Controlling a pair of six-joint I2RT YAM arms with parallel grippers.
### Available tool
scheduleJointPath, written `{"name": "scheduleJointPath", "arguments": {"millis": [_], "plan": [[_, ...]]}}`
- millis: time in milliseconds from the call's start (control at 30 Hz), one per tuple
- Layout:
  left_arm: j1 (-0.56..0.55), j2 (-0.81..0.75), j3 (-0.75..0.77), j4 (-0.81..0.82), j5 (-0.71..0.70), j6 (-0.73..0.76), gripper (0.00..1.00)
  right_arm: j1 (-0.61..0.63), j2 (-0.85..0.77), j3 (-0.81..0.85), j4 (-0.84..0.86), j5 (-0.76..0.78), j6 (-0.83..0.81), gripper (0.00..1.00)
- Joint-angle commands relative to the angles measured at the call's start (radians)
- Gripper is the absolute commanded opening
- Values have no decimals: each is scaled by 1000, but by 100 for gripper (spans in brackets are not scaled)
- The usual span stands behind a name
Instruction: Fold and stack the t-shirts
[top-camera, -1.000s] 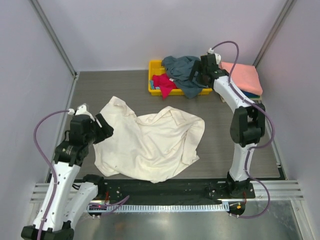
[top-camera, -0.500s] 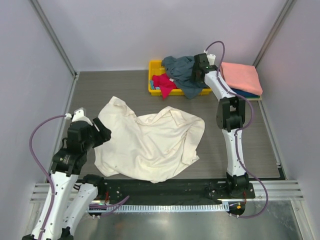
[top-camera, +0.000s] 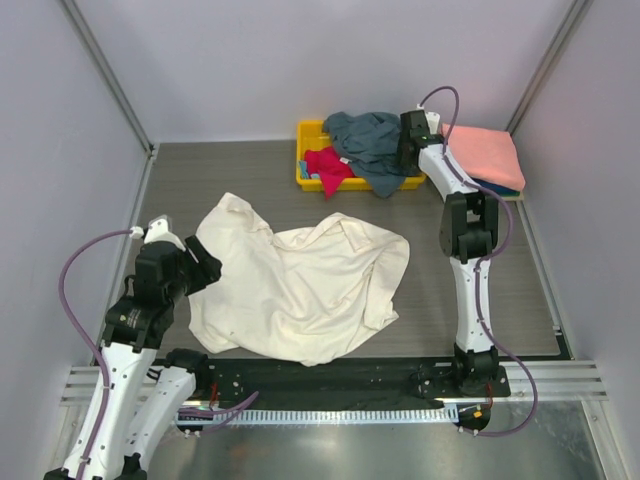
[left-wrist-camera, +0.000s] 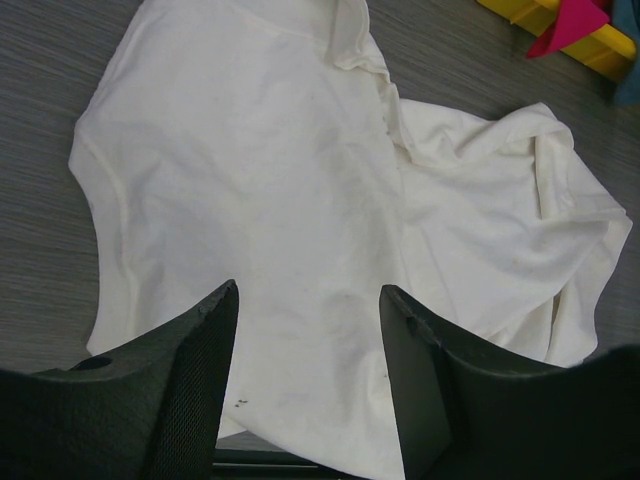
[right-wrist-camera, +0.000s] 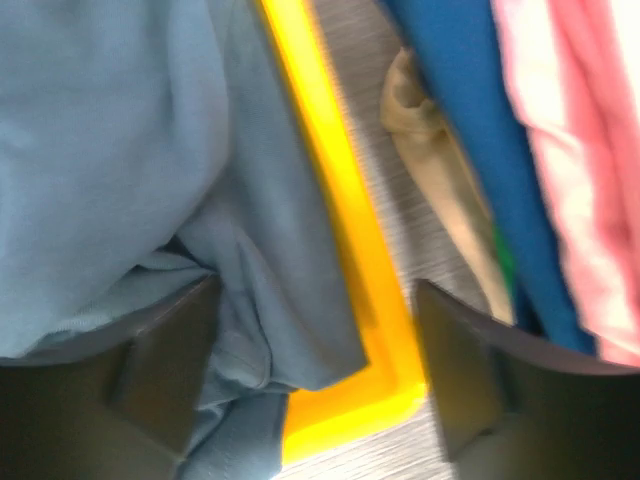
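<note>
My right hand (right-wrist-camera: 315, 300), apart, nudged right above grey-blue cotton tee (right-wrist-camera: 100, 150); left hand (left-wrist-camera: 308, 300) unmoved, apart, above cream-white cotton tee (left-wrist-camera: 280, 180).

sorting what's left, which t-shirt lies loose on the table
The large cream-white cotton t-shirt; the others are heaped in the yellow plastic bin or in the folded corner pile.

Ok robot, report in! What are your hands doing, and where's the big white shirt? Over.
Left gripper open over cream-white shirt, rumpled, unfolded. Right gripper open over grey-blue shirt at yellow bin rim. Nothing lying on the cream one.
</note>
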Motion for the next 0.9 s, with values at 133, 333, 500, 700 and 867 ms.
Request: {"name": "scheduleJointPath", "arguments": {"millis": [133,333,500,700,867], "plan": [[-2,2,16,15,2,16,59,-16,12,-10,46,-255,-58,30],[-1,11,19,18,14,20,58,119,38,42,59,-281,-28,15],[-1,18,20,22,19,22,58,296,134,223,71,-299,65,15],[1,19,20,23,26,27,57,438,286,392,363,-548,213,36],[2,21,19,23,20,25,57,475,326,330,770,-772,381,94]]}}
